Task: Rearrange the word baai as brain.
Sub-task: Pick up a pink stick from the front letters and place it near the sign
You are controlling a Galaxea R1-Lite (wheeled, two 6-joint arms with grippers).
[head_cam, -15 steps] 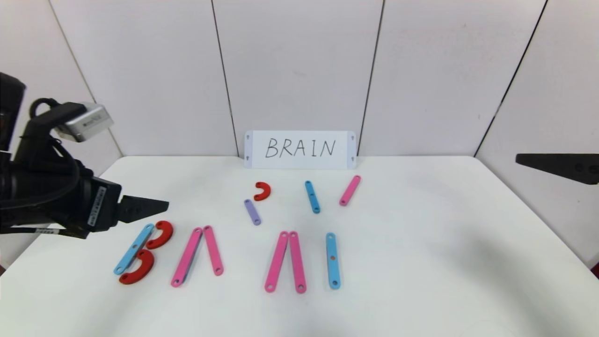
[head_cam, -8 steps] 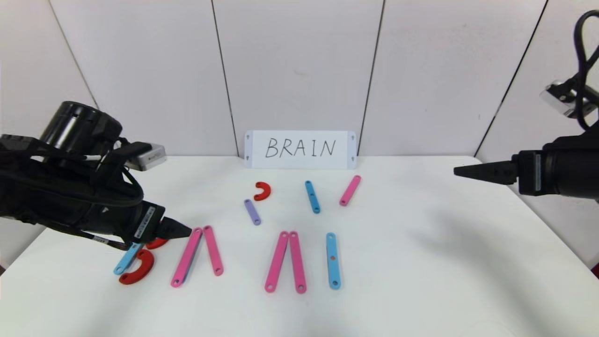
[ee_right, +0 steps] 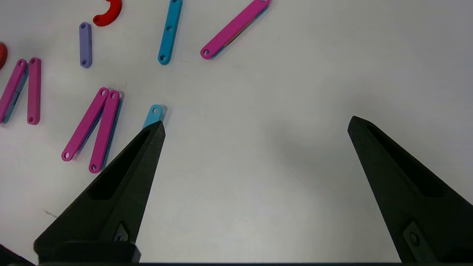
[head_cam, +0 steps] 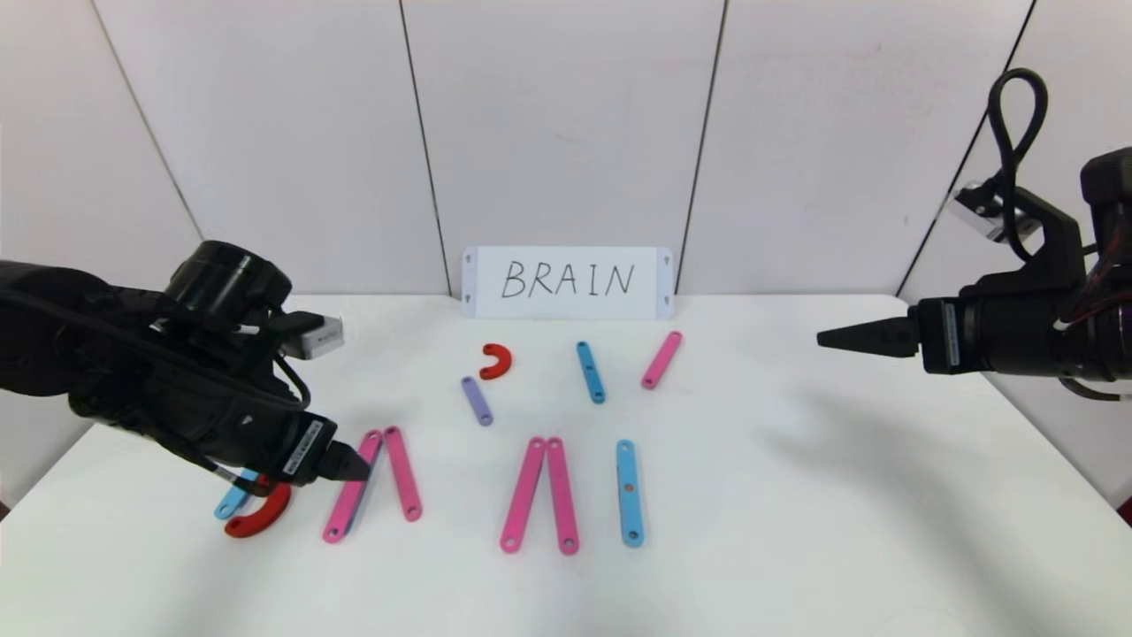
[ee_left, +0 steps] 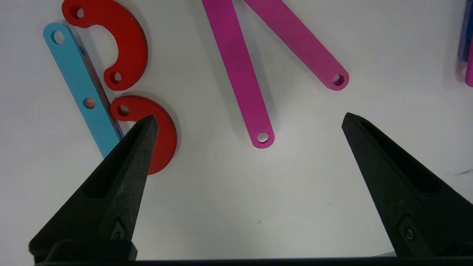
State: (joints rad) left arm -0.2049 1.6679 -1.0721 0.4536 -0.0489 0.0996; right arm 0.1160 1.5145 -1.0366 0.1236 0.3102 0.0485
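Left gripper [ee_left: 247,120], jaws spread, hovers low over the flat plastic letters [head_cam: 424,487] — blue bar and red arcs forming B, pink bars forming A's — on the white table [head_cam: 796,531]; right gripper [ee_right: 255,125], also spread, waits apart.

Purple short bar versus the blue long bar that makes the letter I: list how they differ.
The purple short flat plastic bar is clearly shorter than the blue long flat plastic bar. The purple short bar lies slanted in the back row of spare pieces, near the small red arc; the blue long bar lies nearly straight in the front row, right of a pink pair. Both lie flat, untouched, with end holes.
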